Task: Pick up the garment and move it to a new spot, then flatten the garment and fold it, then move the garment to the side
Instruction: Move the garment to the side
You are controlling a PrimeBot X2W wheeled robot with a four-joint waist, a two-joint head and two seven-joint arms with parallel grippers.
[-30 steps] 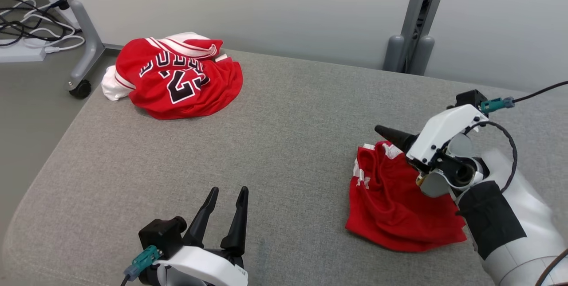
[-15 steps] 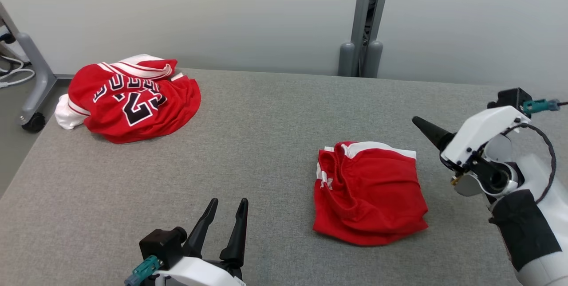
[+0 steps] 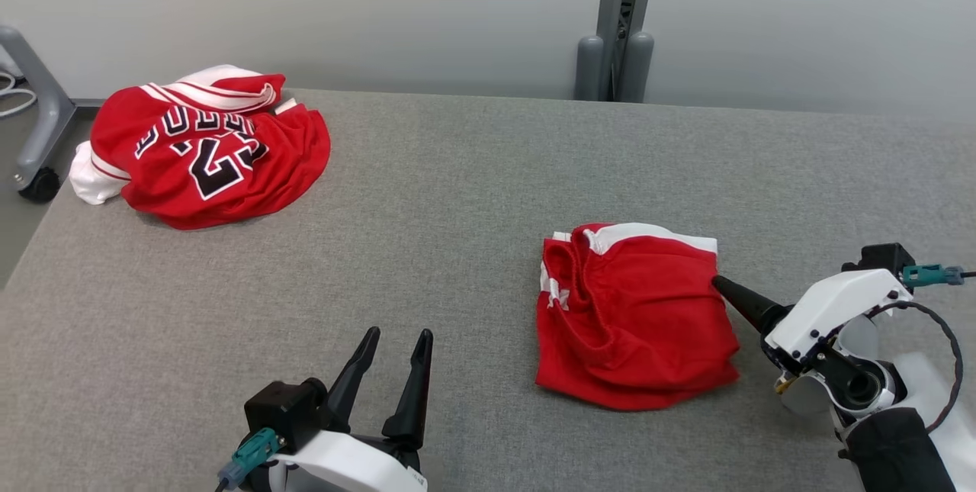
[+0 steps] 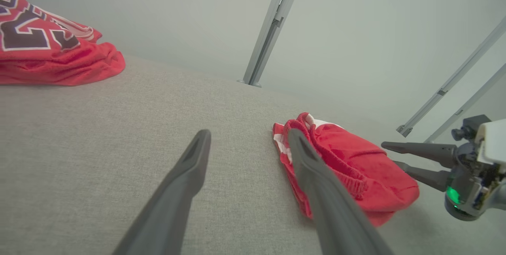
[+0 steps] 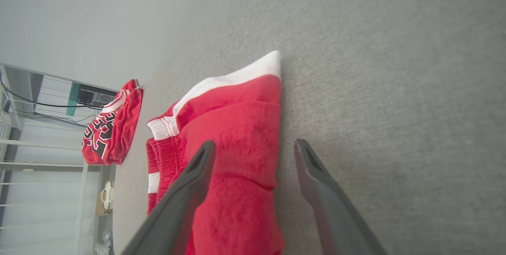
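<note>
beside the shorts (image 3: pixel 633 316) again, right jaws

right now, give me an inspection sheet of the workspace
surface: grey fabric table, flat, no spills seen
job's things: red shorts, folded into a rough square, right of centre
clutter: red jersey bunched at the far left corner, white cloth beside it
grippers: left gripper open over bare table, holding nothing; right gripper open, one finger over the shorts' right edge, the other over bare table, contact unclear
cables: black cable looping at the right wrist; white cable on the floor, far left
surroundings: pale wall, metal post behind the table, wheeled frame leg at left
</note>
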